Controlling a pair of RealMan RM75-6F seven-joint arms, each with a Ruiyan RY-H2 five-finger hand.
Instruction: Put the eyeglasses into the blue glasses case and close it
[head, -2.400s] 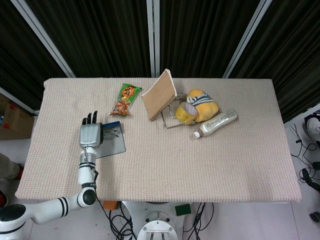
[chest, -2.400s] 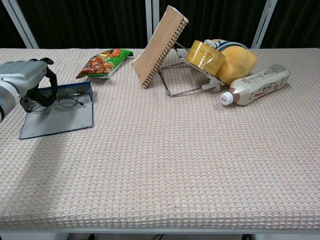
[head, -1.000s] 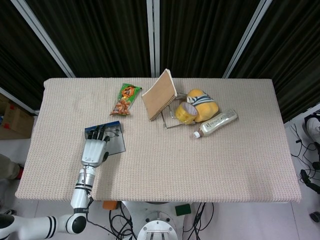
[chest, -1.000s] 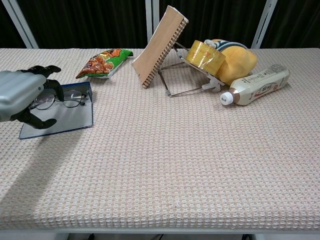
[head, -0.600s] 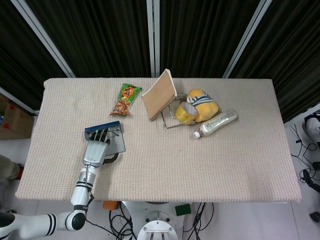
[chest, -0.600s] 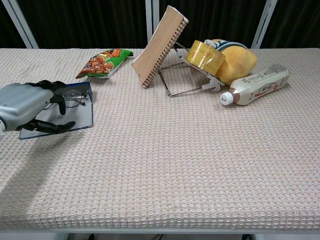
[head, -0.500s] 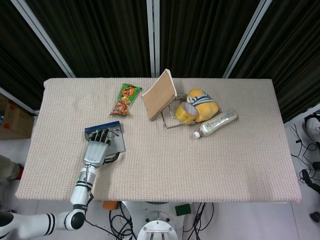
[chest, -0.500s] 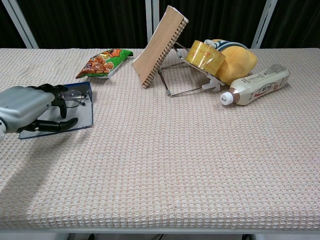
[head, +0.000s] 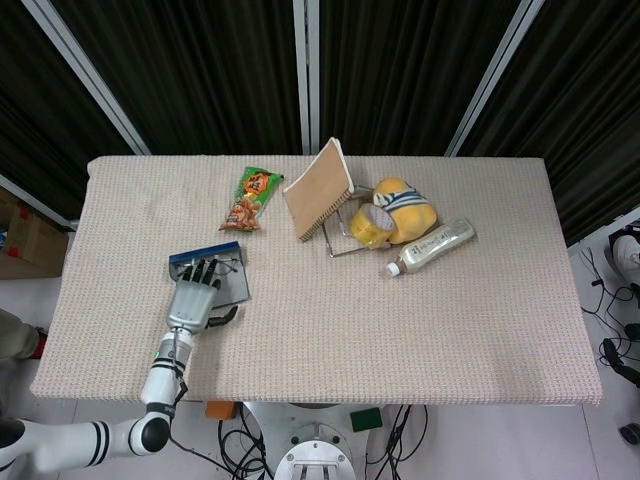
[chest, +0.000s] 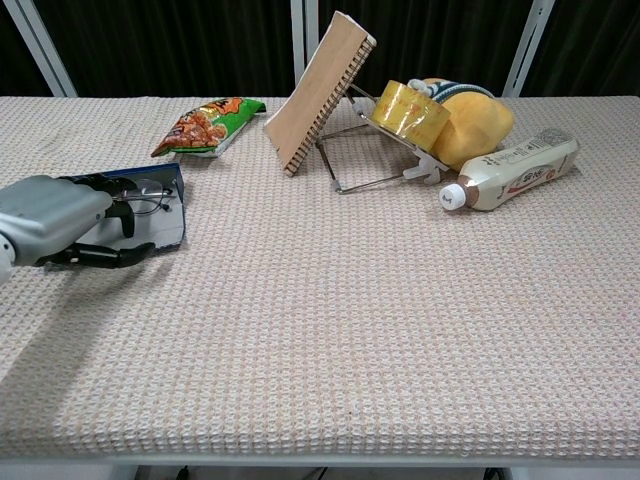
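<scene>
The blue glasses case (head: 238, 283) (chest: 172, 218) lies open at the table's left, its blue back wall standing up. The thin-framed eyeglasses (chest: 150, 194) (head: 229, 264) lie inside it against that wall. My left hand (head: 192, 299) (chest: 52, 224) covers the case's near flap, its fingers (chest: 124, 216) curled down on top and the thumb (chest: 108, 257) along the flap's front edge. It grips the flap, which looks slightly raised. The hand hides the left part of the case and glasses. My right hand shows in neither view.
A snack bag (head: 252, 197) (chest: 205, 125) lies behind the case. Mid-table a notebook (head: 318, 188) (chest: 320, 90) leans on a wire stand (chest: 370, 172). A tape roll (chest: 408, 112), a yellow plush (chest: 478, 125) and a lying bottle (chest: 515, 172) sit to the right.
My left hand let go of the glasses, which stayed in the case, drew back to the near flap and closed fingers and thumb on it; the flap has tipped up a little.
</scene>
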